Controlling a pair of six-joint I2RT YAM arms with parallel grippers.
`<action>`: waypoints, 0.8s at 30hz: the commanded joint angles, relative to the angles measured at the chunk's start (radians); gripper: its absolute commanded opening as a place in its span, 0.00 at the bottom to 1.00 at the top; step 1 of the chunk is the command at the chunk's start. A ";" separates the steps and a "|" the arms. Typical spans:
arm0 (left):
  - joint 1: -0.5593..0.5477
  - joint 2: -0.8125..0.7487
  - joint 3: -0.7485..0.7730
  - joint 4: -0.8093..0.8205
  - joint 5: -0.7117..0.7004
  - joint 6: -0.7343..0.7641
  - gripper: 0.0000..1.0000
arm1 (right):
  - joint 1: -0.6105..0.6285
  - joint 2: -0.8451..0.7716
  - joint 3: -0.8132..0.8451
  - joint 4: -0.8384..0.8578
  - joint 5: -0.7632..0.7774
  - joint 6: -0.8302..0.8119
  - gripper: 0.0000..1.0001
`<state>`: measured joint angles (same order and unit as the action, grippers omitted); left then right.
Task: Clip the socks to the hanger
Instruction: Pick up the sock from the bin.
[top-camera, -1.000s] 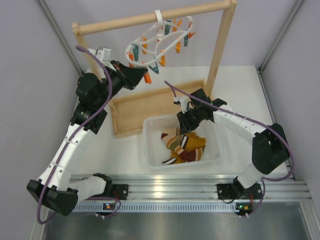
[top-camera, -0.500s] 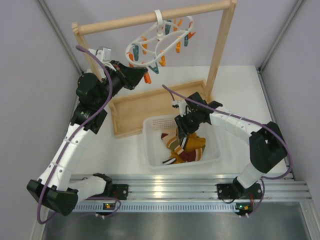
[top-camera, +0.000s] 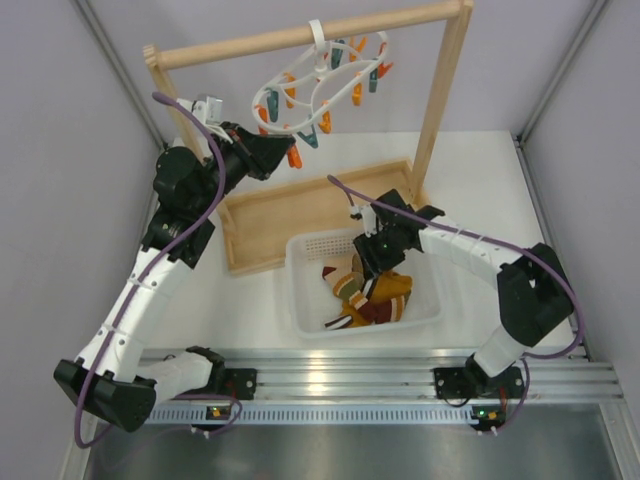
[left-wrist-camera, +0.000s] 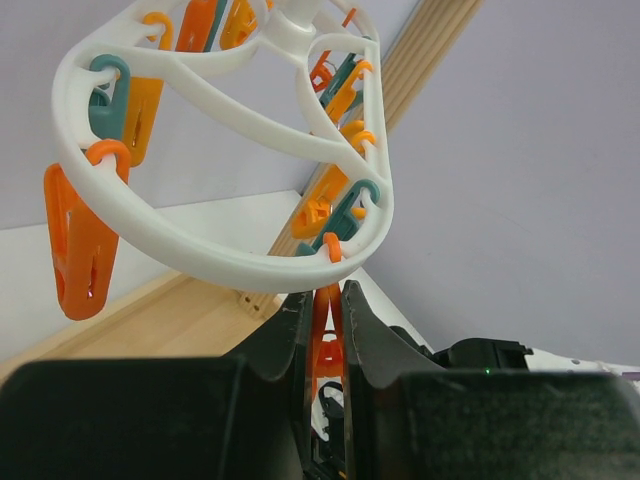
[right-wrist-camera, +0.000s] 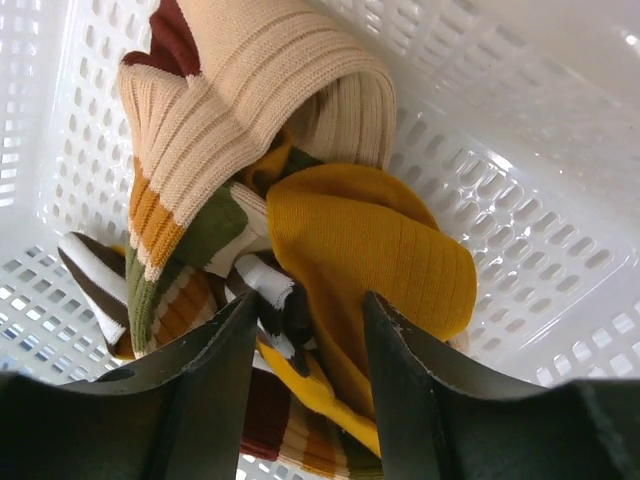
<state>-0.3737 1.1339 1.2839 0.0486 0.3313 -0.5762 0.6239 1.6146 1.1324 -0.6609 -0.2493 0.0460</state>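
The socks (top-camera: 375, 293) lie heaped in a white basket (top-camera: 303, 305). A mustard-yellow sock (right-wrist-camera: 370, 240) with a dark-and-white cuff lies on top, beside striped cream, green and brown ones (right-wrist-camera: 190, 150). My right gripper (right-wrist-camera: 312, 305) is low in the basket (right-wrist-camera: 530, 200), open, its jaws either side of the yellow sock's cuff and fold. The white oval hanger (top-camera: 318, 82) hangs from the wooden rail. My left gripper (left-wrist-camera: 323, 300) is shut on an orange peg (left-wrist-camera: 325, 335) dangling from the hanger's ring (left-wrist-camera: 220, 262). From above, the left gripper (top-camera: 283, 152) sits under the hanger's near end and the right gripper (top-camera: 368, 256) over the socks.
The tall wooden rail frame (top-camera: 300, 38) stands at the back, its right post (top-camera: 438, 100) just behind my right arm. A shallow wooden tray (top-camera: 265, 215) lies between the frame and the basket. Several more orange and teal pegs (left-wrist-camera: 80, 245) hang round the ring.
My right gripper has shifted a little right and lower into the basket, and its jaws have spread wider around the yellow sock. The left gripper has kept its hold on the peg.
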 joint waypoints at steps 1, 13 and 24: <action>0.001 -0.031 -0.023 -0.044 0.032 0.007 0.00 | 0.008 -0.050 -0.002 -0.019 0.021 0.026 0.46; 0.002 -0.026 -0.021 -0.044 0.037 0.006 0.00 | 0.002 -0.148 -0.014 0.033 -0.212 -0.038 0.00; 0.001 -0.031 -0.028 -0.071 0.057 0.006 0.00 | -0.033 -0.473 -0.132 0.319 -0.248 -0.541 0.00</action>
<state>-0.3737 1.1332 1.2789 0.0494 0.3294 -0.5766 0.5945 1.2106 1.0321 -0.4980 -0.4725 -0.2977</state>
